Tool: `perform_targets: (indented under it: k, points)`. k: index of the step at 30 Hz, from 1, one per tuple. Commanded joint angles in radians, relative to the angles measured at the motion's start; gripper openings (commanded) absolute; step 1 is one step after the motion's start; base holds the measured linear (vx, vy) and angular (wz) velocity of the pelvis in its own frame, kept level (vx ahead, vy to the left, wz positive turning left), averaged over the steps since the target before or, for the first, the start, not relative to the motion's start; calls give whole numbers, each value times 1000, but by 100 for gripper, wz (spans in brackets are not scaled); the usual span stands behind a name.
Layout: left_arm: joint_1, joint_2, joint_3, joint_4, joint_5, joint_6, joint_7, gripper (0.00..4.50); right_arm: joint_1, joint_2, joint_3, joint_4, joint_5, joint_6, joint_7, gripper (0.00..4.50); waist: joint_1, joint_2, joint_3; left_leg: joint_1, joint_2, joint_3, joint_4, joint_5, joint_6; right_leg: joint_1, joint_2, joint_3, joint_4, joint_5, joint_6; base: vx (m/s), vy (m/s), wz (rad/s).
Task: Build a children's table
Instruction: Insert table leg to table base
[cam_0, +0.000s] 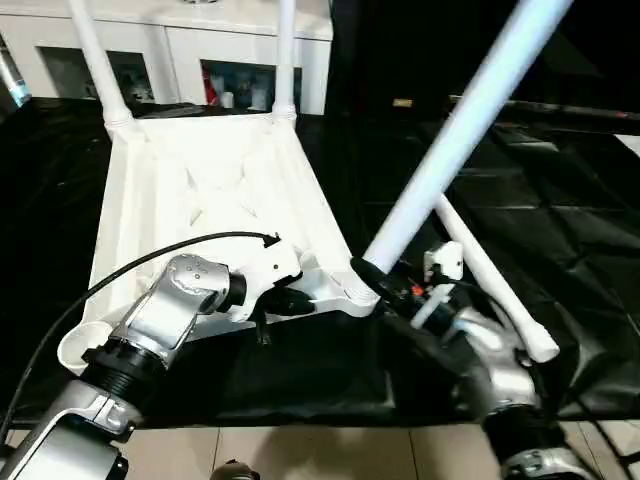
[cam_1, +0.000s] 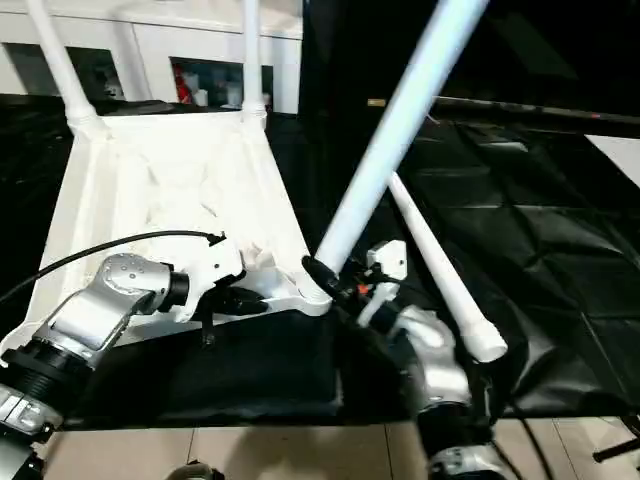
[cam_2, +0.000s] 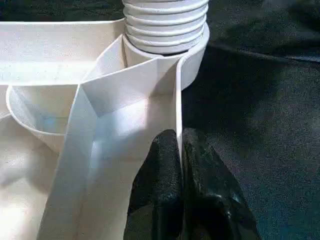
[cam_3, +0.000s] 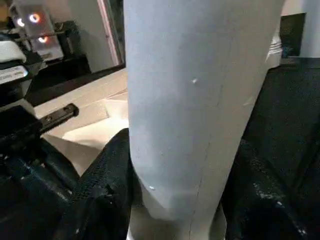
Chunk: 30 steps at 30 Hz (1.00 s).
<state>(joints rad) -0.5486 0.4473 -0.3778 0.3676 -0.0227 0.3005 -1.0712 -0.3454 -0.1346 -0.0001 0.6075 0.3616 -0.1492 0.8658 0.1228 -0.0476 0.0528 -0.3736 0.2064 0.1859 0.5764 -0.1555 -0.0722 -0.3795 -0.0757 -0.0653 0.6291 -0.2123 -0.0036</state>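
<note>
Two legs (cam_0: 98, 55) seated at tabletop (cam_0: 210, 170) far corners; third leg (cam_0: 455, 130) in right pincer (cam_0: 375, 275) at near socket (cam_2: 192, 55); left pincer (cam_2: 177, 150) clenched on rim; fourth leg (cam_0: 490, 275) loose on worktop (cam_0: 560, 200).

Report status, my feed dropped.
Left end effector pinching tabletop rim. Right end effector holding third leg, tilted at near corner socket. Fourth leg lies alongside.

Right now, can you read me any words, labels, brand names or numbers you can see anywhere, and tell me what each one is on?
No text can be read.
The tabletop and the leg held in the right gripper are plain white.
Items in the white cabinet behind: too small and blurred to read.
</note>
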Motion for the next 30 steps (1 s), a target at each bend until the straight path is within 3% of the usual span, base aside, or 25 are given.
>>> perform_targets:
  k: [1, 9, 20, 26, 30]
  points:
    - [-34, 22, 24, -12, 16, -8, 8, 0, 55, -72, -32, 39, -26, 39, -4, 191, -7, 19, -62, 23, 33, -14, -73, -289, -17, 28, -68, 49, -81, -158, -210, 0, 0, 0]
    - [-32, 26, 23, -9, 20, -11, 8, 0, 60, -120, -31, -55, 1, 104, 43, 191, -4, 14, -59, 24, 33, -14, -74, -315, -18, 27, -71, 50, -91, -233, -189, 0, 0, 0]
    - [-27, 28, 20, -16, 20, -10, 6, 0, 9, -137, -5, -106, -4, 181, 42, 191, -3, 10, -59, 22, 33, -13, -74, -287, -16, 25, -71, 49, -90, -234, -184, 0, 0, 0]
    - [-20, 35, 12, -24, 22, -10, -4, 0, -45, -151, 40, -117, -22, 266, 70, 191, -7, 11, -60, 20, 32, -13, -73, -263, -16, 27, -69, 48, -86, -208, -183, 0, 0, 0]
    - [-17, 30, 7, -24, 25, -9, 0, 0, -88, -162, 94, -97, -75, 287, 91, 191, -12, 9, -58, 19, 32, -12, -72, -264, -19, 26, -69, 48, -88, -225, -182, 0, 0, 0]
